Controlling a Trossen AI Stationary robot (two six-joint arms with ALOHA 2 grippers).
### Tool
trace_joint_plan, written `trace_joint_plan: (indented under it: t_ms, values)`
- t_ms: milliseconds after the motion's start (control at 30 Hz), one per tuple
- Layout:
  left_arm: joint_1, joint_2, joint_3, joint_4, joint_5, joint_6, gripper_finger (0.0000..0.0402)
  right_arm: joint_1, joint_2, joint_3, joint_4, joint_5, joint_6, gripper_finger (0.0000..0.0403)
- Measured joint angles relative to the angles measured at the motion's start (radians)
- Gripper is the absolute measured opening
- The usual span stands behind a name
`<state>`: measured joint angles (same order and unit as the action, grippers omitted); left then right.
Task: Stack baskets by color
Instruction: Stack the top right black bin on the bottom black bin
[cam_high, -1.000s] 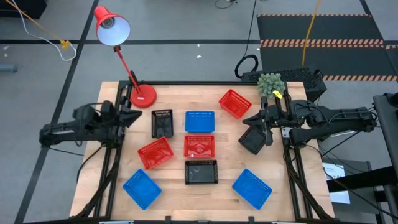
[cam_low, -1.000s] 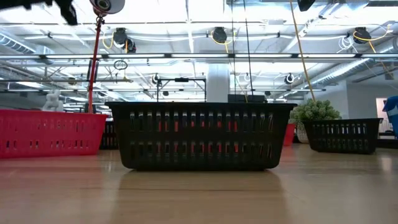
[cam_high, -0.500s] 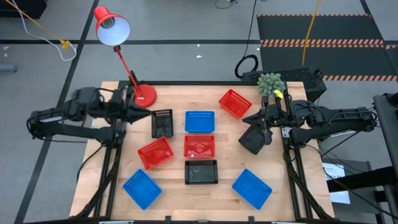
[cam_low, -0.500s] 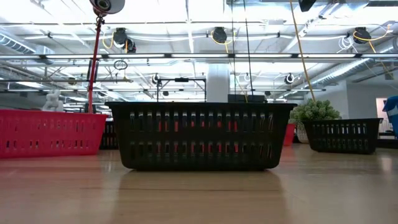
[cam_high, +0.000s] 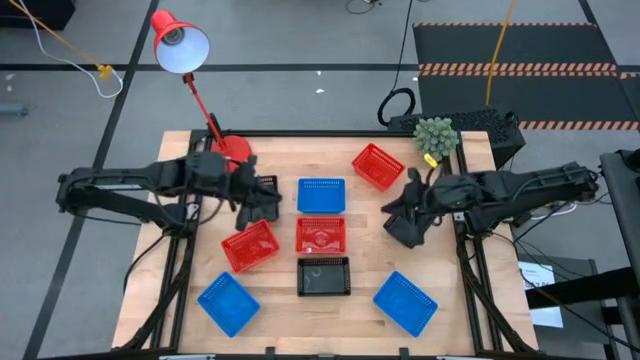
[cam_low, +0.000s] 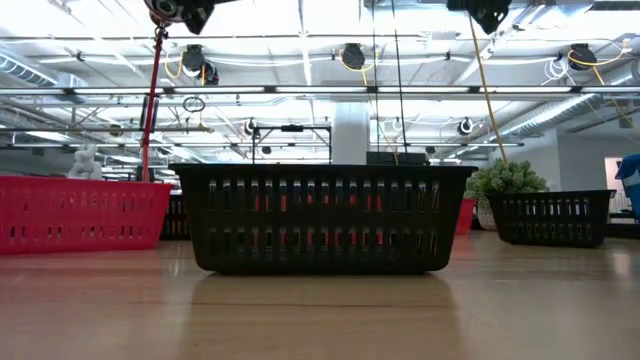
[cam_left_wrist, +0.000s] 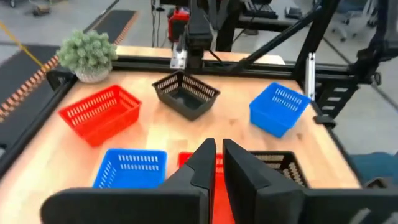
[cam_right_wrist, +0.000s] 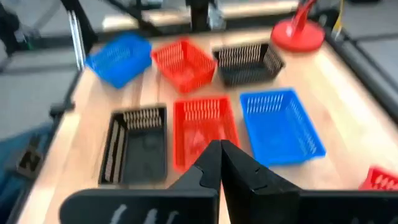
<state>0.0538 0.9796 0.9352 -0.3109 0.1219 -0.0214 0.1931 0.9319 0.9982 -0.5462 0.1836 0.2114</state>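
High view, nothing stacked: I count nine baskets, each standing alone on the table (cam_high: 470, 310). Black: one under my left gripper (cam_high: 262, 200), one at the near centre (cam_high: 324, 276), one beside my right gripper (cam_high: 408, 212). Red: far right (cam_high: 378, 166), centre (cam_high: 321, 235), left of centre (cam_high: 249, 246). Blue: far centre (cam_high: 321, 195), near left (cam_high: 228, 303), near right (cam_high: 405, 302). A red desk lamp (cam_high: 205, 95) stands at the far left corner, a small plant (cam_high: 435, 136) at the far right.

Tool state: both grippers are closed and empty. The left wrist view shows the fingers (cam_left_wrist: 208, 163) nearly together with no basket between them; the right wrist view shows the fingers (cam_right_wrist: 219, 155) pressed shut.

Step in hand, as I judge it: the right arm is reaching for the right-hand black basket to make the first pick.

Recommendations:
- Part the fingers before descending; shut tips would only push the light basket aside.
- Straddle one wall, one finger inside and one outside, and clamp on the rim.
- Lift straight up, clear of the red basket just beside it.
- Square the basket to its black partner before lowering, so that it nests.
- Hold the left arm back at its own side.
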Motion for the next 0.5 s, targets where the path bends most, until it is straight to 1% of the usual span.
trace_joint_plan:
  t_ms: [200, 400, 500]
  values:
    - [0.003, 0.057, 0.000, 0.036, -0.021, 0.093, 0.0030, 0.051, 0.081, 0.006, -0.119, 0.000, 0.065, 0.0000]
    - [0.002, 0.107, 0.000, 0.033, -0.021, 0.109, 0.0030, 0.114, 0.140, 0.006, -0.227, 0.004, 0.137, 0.0000]
    - [0.002, 0.123, 0.000, 0.046, -0.021, 0.140, 0.0031, 0.151, 0.155, 0.006, -0.293, 0.003, 0.212, 0.0000]
